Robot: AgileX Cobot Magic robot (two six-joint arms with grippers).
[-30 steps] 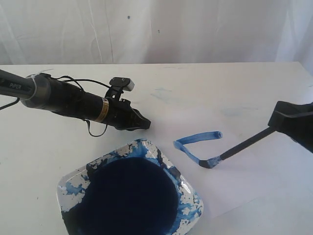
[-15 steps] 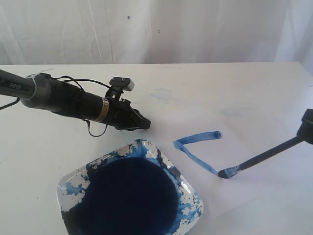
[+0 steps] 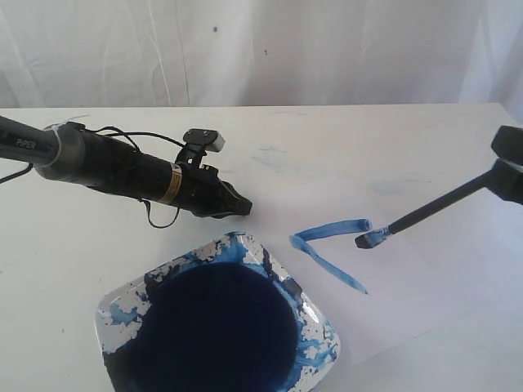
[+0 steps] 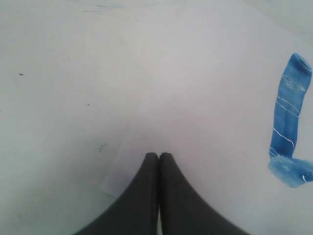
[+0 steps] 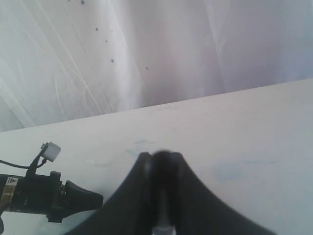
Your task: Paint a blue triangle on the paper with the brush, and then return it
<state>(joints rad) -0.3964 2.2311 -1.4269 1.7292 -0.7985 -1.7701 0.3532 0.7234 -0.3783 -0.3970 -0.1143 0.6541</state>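
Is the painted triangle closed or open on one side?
Open: the blue triangle shows only two strokes meeting at one corner; no third side.

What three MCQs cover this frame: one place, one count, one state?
1. How many blue strokes are on the paper? A. four B. three C. two
2. Where is the tip of the brush? A. in the paint dish B. by the upper stroke's right end C. on bare table
3. The left hand is: A. shut B. wide open C. gripping the brush

Key: C, two strokes meet at one corner; B, the exterior view shows the bristles beside that end; A, its fingertips press together in the left wrist view.
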